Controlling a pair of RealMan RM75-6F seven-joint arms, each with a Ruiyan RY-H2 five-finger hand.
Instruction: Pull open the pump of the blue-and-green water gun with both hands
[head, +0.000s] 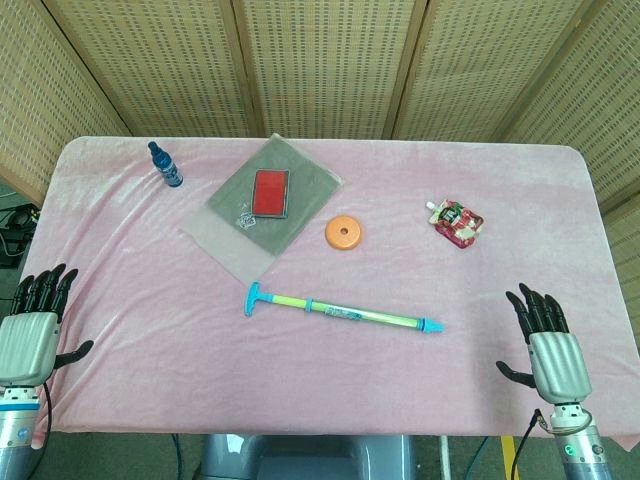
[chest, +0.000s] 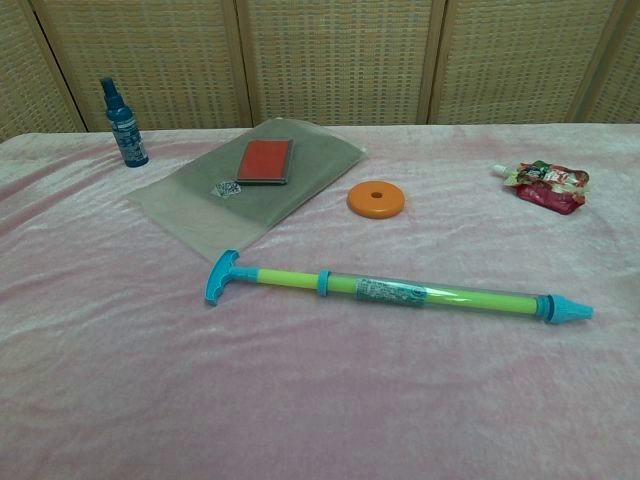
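The blue-and-green water gun (head: 340, 312) lies flat on the pink cloth near the table's middle, its blue T-handle at the left end and blue nozzle at the right. In the chest view the water gun (chest: 400, 291) shows the green pump rod between handle and clear barrel. My left hand (head: 35, 325) hovers at the table's front left corner, fingers spread, holding nothing. My right hand (head: 545, 345) is at the front right, fingers apart and empty. Both hands are well away from the gun. Neither hand shows in the chest view.
A small blue spray bottle (head: 165, 165) stands at the back left. A grey plastic bag (head: 262, 205) with a red flat box (head: 271, 192) on it lies behind the gun. An orange disc (head: 343, 233) and a red snack pouch (head: 458, 222) lie to the right.
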